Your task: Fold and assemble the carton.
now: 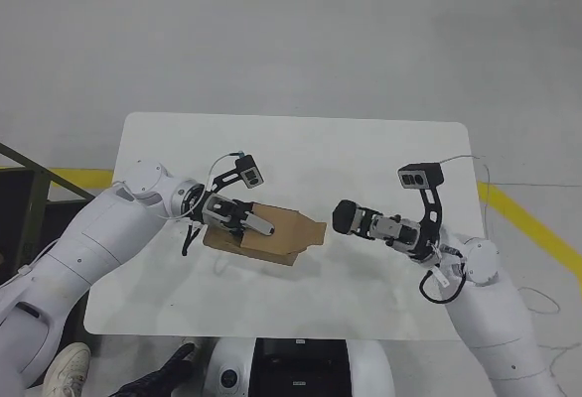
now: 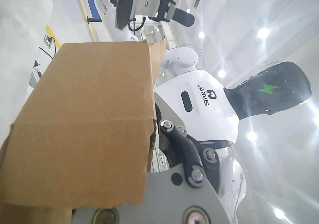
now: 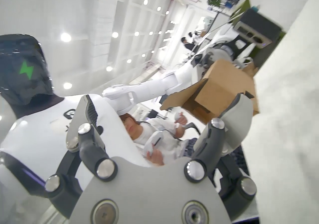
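The brown corrugated cardboard carton (image 1: 283, 236) is held up in the air above the white rectangular table, about mid-way across. It is partly opened into a shallow sleeve, with its end flaps loose. In the right wrist view, 1 flap juts outward from the carton's open end and the inside walls show behind it, so no end is closed yet.

The left gripper (image 1: 251, 220) sits at the carton's far end from the other arm, and its white fingers lie over the top panel. In the left wrist view, 1 dark finger (image 2: 174, 135) stands just beside the cut edge of a carton wall. The second finger is hidden behind the cardboard. It looks clamped on that wall, though the hidden finger makes this a judgement.

The right gripper (image 1: 347, 216) hangs just beside the carton's flap end without touching it. Its 2 fingers are spread wide with nothing between them, as its own wrist view shows.

The step in hand seems to be squaring up the sleeve, with the left arm acting as the anchor.

The next move likely falls to the right gripper. It would close the small gap to the jutting flap, meet it on its outer face and push it inward along its crease. Meanwhile the left grasp must stay firm so the light carton does not slide or collapse flat.
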`<state>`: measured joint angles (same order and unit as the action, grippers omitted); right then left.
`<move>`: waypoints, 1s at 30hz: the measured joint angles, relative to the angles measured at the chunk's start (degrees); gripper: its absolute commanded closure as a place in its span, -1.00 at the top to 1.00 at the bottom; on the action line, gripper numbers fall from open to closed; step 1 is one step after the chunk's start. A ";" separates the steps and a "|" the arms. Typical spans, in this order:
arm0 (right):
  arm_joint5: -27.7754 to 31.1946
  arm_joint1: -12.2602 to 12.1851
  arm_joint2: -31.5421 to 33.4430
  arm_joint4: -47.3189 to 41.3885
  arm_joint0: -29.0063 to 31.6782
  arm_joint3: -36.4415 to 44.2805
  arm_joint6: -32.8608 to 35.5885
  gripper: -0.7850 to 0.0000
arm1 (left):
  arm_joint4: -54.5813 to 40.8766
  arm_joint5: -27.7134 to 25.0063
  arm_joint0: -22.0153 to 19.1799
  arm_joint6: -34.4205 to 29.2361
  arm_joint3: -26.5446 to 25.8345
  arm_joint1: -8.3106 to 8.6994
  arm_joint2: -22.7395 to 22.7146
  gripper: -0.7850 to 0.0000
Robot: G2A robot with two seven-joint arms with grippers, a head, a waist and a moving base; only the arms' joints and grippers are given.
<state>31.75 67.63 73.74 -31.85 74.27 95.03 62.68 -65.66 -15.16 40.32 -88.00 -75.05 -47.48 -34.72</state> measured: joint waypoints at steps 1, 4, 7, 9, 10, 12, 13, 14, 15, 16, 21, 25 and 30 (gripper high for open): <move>-0.03 -0.14 0.89 4.90 -0.32 0.84 -2.24 1.00 | 0.00 0.00 0.00 0.00 0.00 0.00 0.00 -1.00; -1.56 -0.17 0.81 16.29 -1.01 3.46 -7.77 1.00 | 0.00 0.00 0.00 0.00 0.00 0.00 0.00 -1.00; -3.06 -0.07 -0.35 24.81 -1.77 5.62 -11.80 1.00 | 0.00 0.00 0.00 0.00 0.00 0.00 0.00 -1.00; -4.12 0.01 -1.35 29.89 -2.15 6.96 -13.76 1.00 | 0.00 0.00 0.00 0.00 0.00 0.00 0.00 -1.00; -4.79 0.08 -2.14 32.85 -2.32 7.76 -14.91 1.00 | 0.00 0.00 0.00 0.00 0.00 0.00 0.00 -1.00; -5.22 0.17 -3.25 36.07 -2.36 8.74 -16.45 1.00 | 0.00 0.00 0.00 0.00 0.00 0.00 0.00 -1.00; -5.09 0.19 -3.81 37.39 -2.33 9.20 -17.01 1.00 | 0.00 0.00 0.00 0.00 0.00 0.00 0.00 -1.00; -4.88 0.19 -4.11 38.12 -2.34 9.49 -17.15 1.00 | 0.00 0.00 0.00 0.00 0.00 0.00 0.00 -1.00; -4.65 0.16 -4.37 38.74 -2.38 9.74 -17.06 1.00 | 0.00 0.00 0.00 0.00 0.00 0.00 0.00 -1.00; -4.42 0.11 -4.69 39.38 -2.47 10.05 -16.63 1.00 | 0.00 0.00 0.00 0.00 0.00 0.00 0.00 -1.00; -4.99 -0.17 -5.08 42.39 -2.91 11.24 -15.56 1.00 | 0.00 0.00 0.00 0.00 0.00 0.00 0.00 -1.00; -6.96 -0.41 -5.26 46.70 -2.35 12.55 -16.13 1.00 | 0.00 0.00 0.00 0.00 0.00 0.00 0.00 -1.00; -8.90 -0.57 -5.78 51.08 -1.52 12.75 -17.84 1.00 | 0.00 0.00 0.00 0.00 0.00 0.00 0.00 -1.00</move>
<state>22.85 67.06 67.95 19.23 72.75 107.79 44.84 -65.66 -15.16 40.32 -88.00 -75.05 -47.48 -34.72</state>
